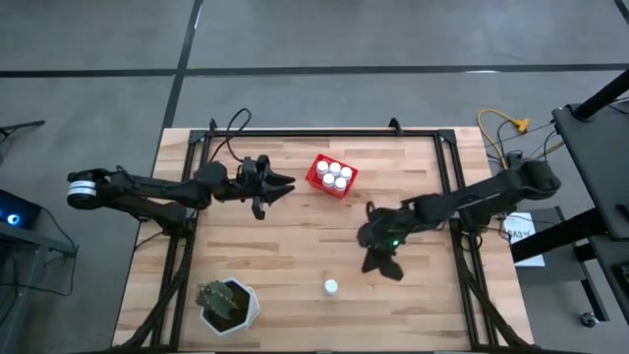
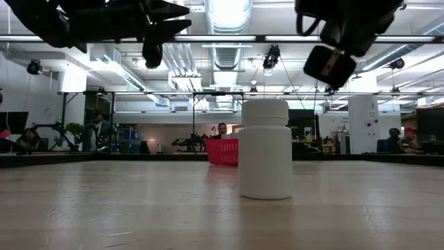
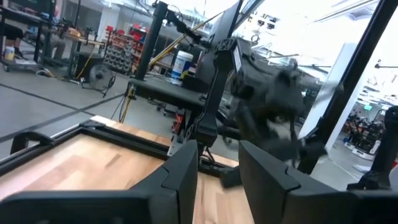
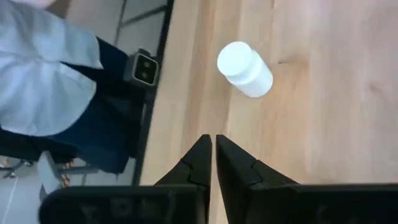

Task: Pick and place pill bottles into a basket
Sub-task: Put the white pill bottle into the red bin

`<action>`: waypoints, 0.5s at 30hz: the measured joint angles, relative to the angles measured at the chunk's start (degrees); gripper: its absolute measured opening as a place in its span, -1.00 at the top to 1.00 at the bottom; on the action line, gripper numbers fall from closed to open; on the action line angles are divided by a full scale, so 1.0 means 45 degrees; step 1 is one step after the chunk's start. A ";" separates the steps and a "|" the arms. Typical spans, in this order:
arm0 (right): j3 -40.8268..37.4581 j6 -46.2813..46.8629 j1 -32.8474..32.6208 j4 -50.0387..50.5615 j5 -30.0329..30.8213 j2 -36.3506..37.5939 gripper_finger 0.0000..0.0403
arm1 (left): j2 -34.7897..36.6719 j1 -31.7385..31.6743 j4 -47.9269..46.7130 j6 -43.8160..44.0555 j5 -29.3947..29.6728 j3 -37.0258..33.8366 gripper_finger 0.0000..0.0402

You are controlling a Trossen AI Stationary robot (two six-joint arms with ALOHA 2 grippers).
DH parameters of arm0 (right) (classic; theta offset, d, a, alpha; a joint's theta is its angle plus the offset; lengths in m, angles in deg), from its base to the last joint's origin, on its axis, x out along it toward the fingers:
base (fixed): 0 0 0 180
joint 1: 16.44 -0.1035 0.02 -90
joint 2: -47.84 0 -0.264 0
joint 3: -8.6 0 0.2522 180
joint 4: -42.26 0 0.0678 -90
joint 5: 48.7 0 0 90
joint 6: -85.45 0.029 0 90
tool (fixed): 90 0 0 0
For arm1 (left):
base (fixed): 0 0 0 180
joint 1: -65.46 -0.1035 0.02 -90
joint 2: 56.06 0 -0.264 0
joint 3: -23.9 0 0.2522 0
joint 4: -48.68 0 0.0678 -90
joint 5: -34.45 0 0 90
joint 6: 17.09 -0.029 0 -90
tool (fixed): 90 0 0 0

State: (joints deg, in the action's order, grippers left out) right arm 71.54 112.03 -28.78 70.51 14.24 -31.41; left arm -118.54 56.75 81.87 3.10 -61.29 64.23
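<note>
Five pill bottles (image 1: 334, 174) sit in the basket (image 1: 316, 178) — one (image 1: 331, 287) stands loose below my right gripper (image 1: 378, 258), empty, fingers pressed together — left gripper (image 1: 278, 186) waits parted.

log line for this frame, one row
basket: bottles inside | last pill bottle: upright on table, loose | right gripper: shut, empty, above table near it | left gripper: open, beside basket

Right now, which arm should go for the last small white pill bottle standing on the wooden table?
Right. The right gripper hangs just beside the lone small white pill bottle, fingers nearly closed and holding nothing. The left gripper sits farther off, open, next to the red slotted plastic basket, which already holds five bottles.
</note>
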 joint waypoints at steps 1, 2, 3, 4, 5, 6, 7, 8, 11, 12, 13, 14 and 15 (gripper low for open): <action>0.0184 -0.0075 -0.0084 -0.0005 0.0026 -0.0358 0.91 | 0.0077 -0.0006 -0.0003 0.0004 -0.0001 0.0000 0.50; 0.0420 -0.0096 -0.0144 -0.0051 0.0059 -0.0686 0.89 | 0.0159 -0.0006 -0.0004 0.0005 -0.0001 0.0000 0.50; 0.0679 -0.0092 -0.0208 -0.0183 0.0070 -0.0986 0.85 | 0.0246 -0.0006 -0.0035 0.0002 -0.0001 0.0000 0.50; 0.0923 -0.0078 -0.0264 -0.0368 0.0075 -0.1264 0.82 | 0.0388 -0.0006 -0.0145 -0.0007 -0.0001 0.0000 0.50; 0.1163 -0.0069 -0.0304 -0.0479 0.0122 -0.1514 0.78 | 0.0542 -0.0008 -0.0296 -0.0016 -0.0001 0.0000 0.50; 0.1407 -0.0053 -0.0378 -0.0448 0.0414 -0.1768 0.74 | 0.0696 -0.0019 -0.0498 -0.0024 -0.0006 0.0000 0.50; 0.1663 0.0035 -0.0415 -0.0425 0.0800 -0.2025 0.70 | 0.0872 -0.0044 -0.0786 -0.0028 -0.0012 0.0000 0.50; 0.1915 0.0151 -0.0454 -0.0430 0.1117 -0.2242 0.66 | 0.1078 -0.0044 -0.1243 -0.0026 -0.0015 0.0000 0.50; 0.2573 0.0811 -0.0456 -0.0460 0.1686 -0.2741 0.55 | 0.1688 -0.0044 -0.2548 -0.0034 -0.0015 0.0004 0.50; 0.2719 0.0905 -0.0455 -0.0673 0.1718 -0.2831 0.51 | 0.1905 -0.0044 -0.3049 -0.0037 -0.0012 0.0005 0.50; 0.2805 0.0979 -0.0455 -0.1042 0.1735 -0.2859 0.48 | 0.2098 -0.0047 -0.3425 -0.0090 -0.0010 0.0000 0.50; 0.2832 0.1064 -0.0462 -0.1491 0.1804 -0.2835 0.46 | 0.2262 -0.0049 -0.3607 -0.0311 -0.0010 0.0000 0.50; 0.2831 0.1156 -0.0480 -0.1994 0.2024 -0.2740 0.45 | 0.2431 -0.0049 -0.3765 -0.0597 -0.0010 0.0000 0.50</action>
State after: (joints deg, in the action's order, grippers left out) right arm 84.28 117.23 -30.94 61.54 23.35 -43.74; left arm -107.60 56.53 64.93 0.41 -61.33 64.23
